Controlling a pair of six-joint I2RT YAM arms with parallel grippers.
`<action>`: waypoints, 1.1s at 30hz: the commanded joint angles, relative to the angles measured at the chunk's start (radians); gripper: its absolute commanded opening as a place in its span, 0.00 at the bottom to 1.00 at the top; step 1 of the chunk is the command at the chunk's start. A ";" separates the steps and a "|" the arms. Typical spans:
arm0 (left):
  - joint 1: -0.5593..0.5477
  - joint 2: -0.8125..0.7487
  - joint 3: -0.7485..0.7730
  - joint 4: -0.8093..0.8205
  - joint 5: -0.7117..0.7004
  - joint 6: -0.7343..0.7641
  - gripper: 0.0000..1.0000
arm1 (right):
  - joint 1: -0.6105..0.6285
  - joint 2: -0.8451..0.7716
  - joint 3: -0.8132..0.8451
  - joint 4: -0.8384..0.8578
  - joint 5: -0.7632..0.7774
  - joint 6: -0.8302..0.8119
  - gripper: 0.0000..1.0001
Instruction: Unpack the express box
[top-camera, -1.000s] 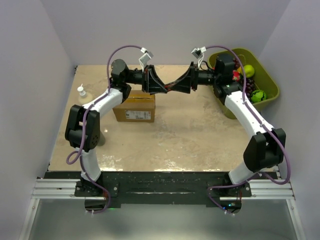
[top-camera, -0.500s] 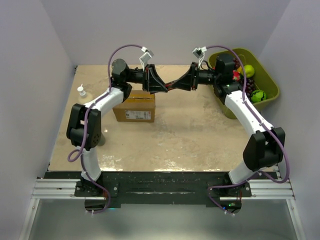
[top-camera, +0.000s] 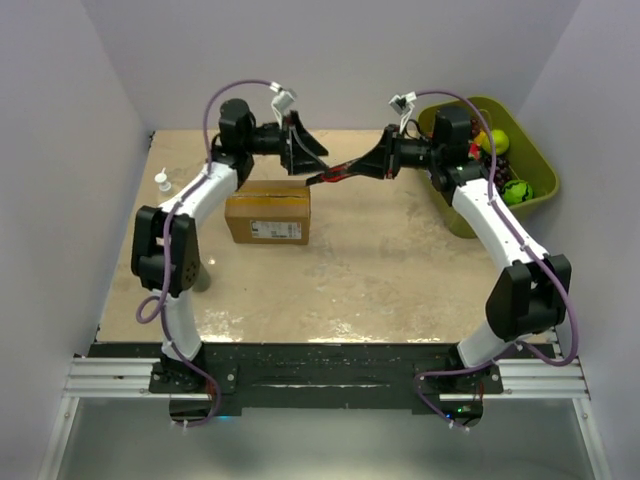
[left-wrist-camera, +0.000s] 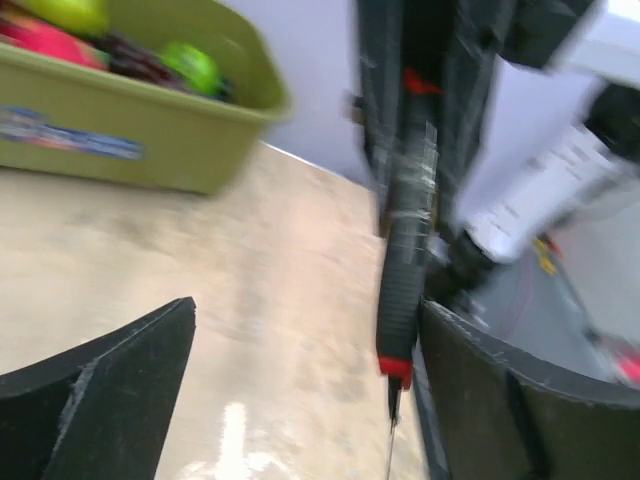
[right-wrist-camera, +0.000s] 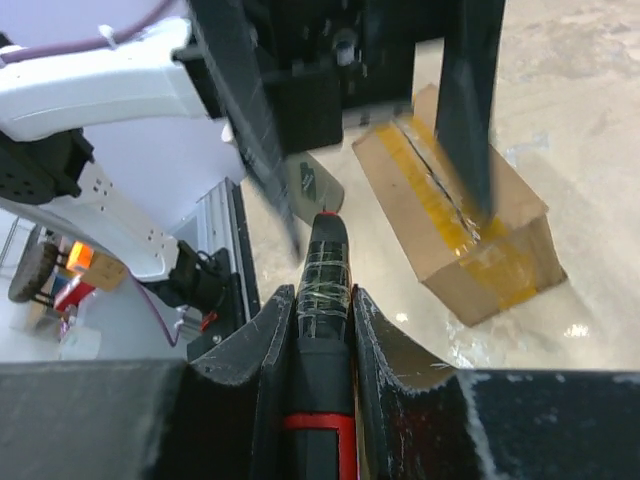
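Your right gripper (right-wrist-camera: 322, 300) clamps the slim black tool with red bands (right-wrist-camera: 326, 255); your left gripper (top-camera: 308, 150) gapes empty. The taped brown cardboard express box (top-camera: 268, 212) looks light and stiff: steady its sides.

1. Your left arm (top-camera: 190, 205) rises from its base, elbow bent outward, forearm reaching up and inward.
2. Your left gripper (top-camera: 310, 155) is held high, turned toward the right side, with its jaws spread wide.
3. Your right arm (top-camera: 495, 235) mirrors that pose, its forearm angled inward.
4. Your right gripper (right-wrist-camera: 320, 300) is clamped on the handle of a black-and-red tool (top-camera: 335, 177), whose tip points at your left gripper.
5. Your two grippers face each other, near but apart.
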 joint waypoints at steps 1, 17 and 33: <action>0.105 -0.027 0.227 -0.727 -0.238 0.590 1.00 | -0.080 -0.020 0.022 -0.080 0.181 0.095 0.00; -0.035 -0.228 0.149 -1.716 -0.801 2.085 1.00 | -0.105 0.083 -0.156 0.263 0.256 0.387 0.00; -0.182 -0.249 -0.122 -1.000 -1.053 1.517 0.86 | -0.105 0.149 -0.112 0.225 0.201 0.314 0.00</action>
